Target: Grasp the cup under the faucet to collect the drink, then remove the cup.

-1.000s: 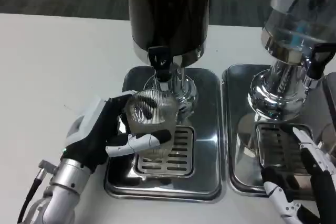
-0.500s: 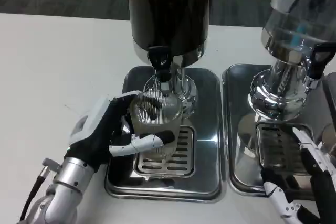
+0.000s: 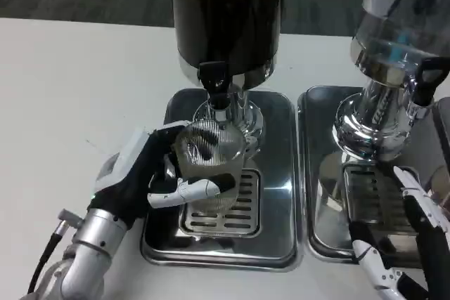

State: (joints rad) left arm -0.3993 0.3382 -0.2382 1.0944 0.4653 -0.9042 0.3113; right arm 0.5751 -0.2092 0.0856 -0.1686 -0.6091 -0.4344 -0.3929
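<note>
On the left half of the white table (image 3: 63,82), the left hand (image 3: 151,173) is wrapped around a clear ribbed cup (image 3: 206,156), fingers curled across its front and thumb side behind. The cup stands over the slotted grate (image 3: 235,209) of the left drip tray (image 3: 278,173), just below and slightly forward of the black faucet (image 3: 214,82) on the dark drink dispenser (image 3: 225,12). Whether any drink is in the cup I cannot tell.

Further right stands a second drip tray (image 3: 316,173) under a clear dispenser (image 3: 401,19) with its own black tap (image 3: 425,79). The right hand (image 3: 408,244) hovers over that tray's front edge, fingers apart, holding nothing.

The likeliest trouble, as I judge it, is alignment: if the cup mouth sits off the spout line, drink would run down the rim onto the grate. The ribbed plastic may also flex or slip under a tight grip when lifted away full, and tilting it would spill.
</note>
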